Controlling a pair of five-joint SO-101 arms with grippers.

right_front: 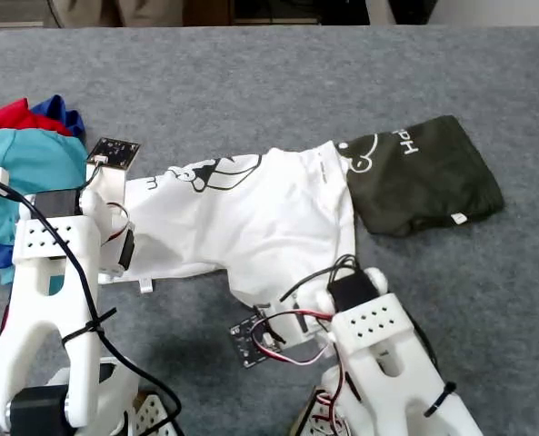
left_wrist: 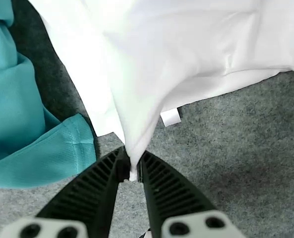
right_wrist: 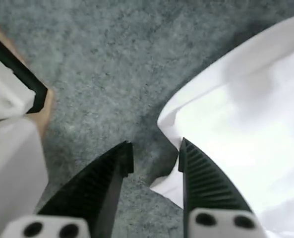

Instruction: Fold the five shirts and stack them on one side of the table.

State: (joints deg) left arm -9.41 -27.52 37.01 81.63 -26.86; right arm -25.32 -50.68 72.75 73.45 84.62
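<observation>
Low in frame, the left gripper [left_wrist: 130,162] pinches the white cotton shirt [right_front: 251,218] spread at centre, the right gripper [right_wrist: 155,149] gapes beside it; only the dark-green shirt [right_front: 424,177] at frame right looks folded, the teal-red-blue heap [right_front: 28,159] at frame left waits.

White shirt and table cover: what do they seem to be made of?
White shirt: thin, smooth, matte knit cloth, likely cotton; it folds softly where the left gripper pinches it. Table cover: grey felt-like or carpet-like fabric, matte, with a speckled fuzzy grain.
</observation>
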